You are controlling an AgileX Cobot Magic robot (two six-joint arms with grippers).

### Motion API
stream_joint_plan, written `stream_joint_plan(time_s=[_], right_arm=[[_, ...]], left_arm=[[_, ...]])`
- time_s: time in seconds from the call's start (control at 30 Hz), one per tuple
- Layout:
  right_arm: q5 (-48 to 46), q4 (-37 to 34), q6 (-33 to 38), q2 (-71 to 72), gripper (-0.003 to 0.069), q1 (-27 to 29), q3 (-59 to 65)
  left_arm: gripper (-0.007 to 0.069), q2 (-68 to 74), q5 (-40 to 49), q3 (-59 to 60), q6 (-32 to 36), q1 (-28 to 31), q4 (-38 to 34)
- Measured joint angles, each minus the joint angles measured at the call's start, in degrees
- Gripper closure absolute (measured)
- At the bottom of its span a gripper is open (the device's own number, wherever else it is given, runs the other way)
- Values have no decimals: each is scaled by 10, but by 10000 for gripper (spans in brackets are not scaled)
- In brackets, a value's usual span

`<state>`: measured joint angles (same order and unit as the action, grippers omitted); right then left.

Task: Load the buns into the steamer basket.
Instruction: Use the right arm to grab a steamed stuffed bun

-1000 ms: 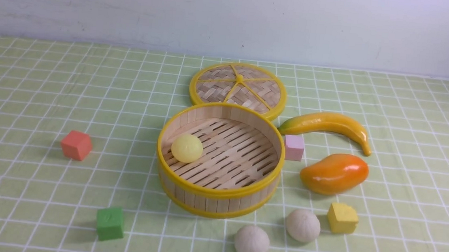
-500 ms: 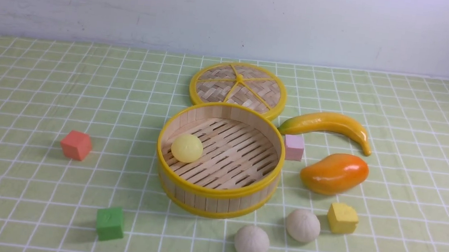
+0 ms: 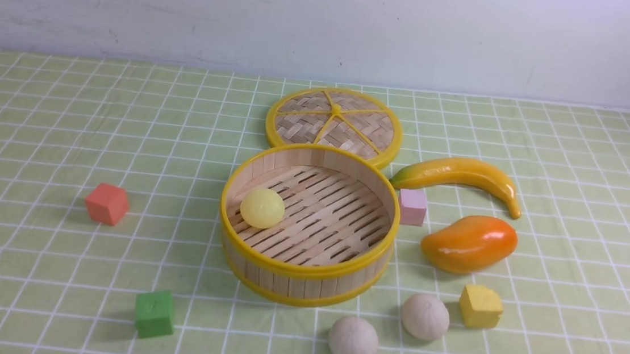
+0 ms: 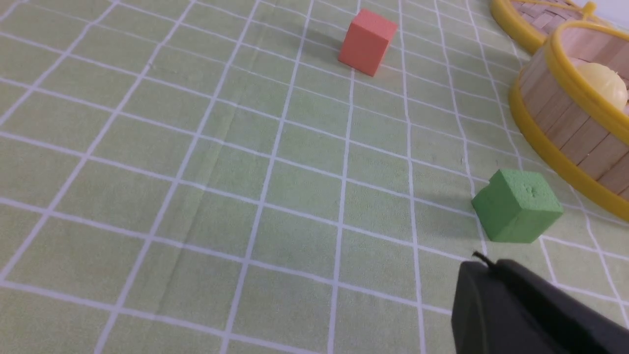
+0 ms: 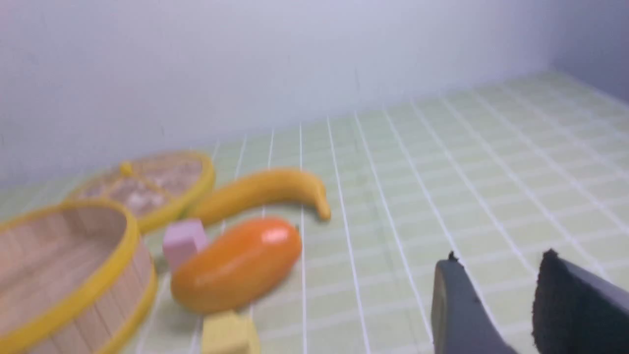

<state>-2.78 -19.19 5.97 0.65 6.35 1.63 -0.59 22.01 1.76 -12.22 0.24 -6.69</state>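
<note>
Buns (image 3: 425, 316): yellow bun (image 3: 262, 208) sits in the steamer basket (image 3: 307, 270), two pleated buns (image 3: 353, 340) on the counter (image 3: 28, 266) beside it; likely light, squashy, rolly, so pinch gently across the middle; right claw (image 5: 499, 260) parted, empty, left claw (image 4: 491, 290) can't tell

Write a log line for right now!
yellow bun: in steamer basket | white buns: both outside it | right jaws: open, empty

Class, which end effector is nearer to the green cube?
Left. The left end effector is close beside the green cube; the right end effector is across the steamer basket, out by the mango.
</note>
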Motion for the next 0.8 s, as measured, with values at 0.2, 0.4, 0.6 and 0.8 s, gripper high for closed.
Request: stream_joint_plan(time_s=[0.2,0.4,0.6,0.8], right_arm=[[86,-88,-26,0,420,0,0],[118,-152,-38,0,420,0,0],[145,-184,-56,0,420,0,-21],[57,-191,-17,-62,420,0,-168]], left_arm=[[610,0,0,0,0,0,0],[606,0,0,0,0,0,0],[606,0,0,0,0,0,0],[598,0,0,0,0,0,0]])
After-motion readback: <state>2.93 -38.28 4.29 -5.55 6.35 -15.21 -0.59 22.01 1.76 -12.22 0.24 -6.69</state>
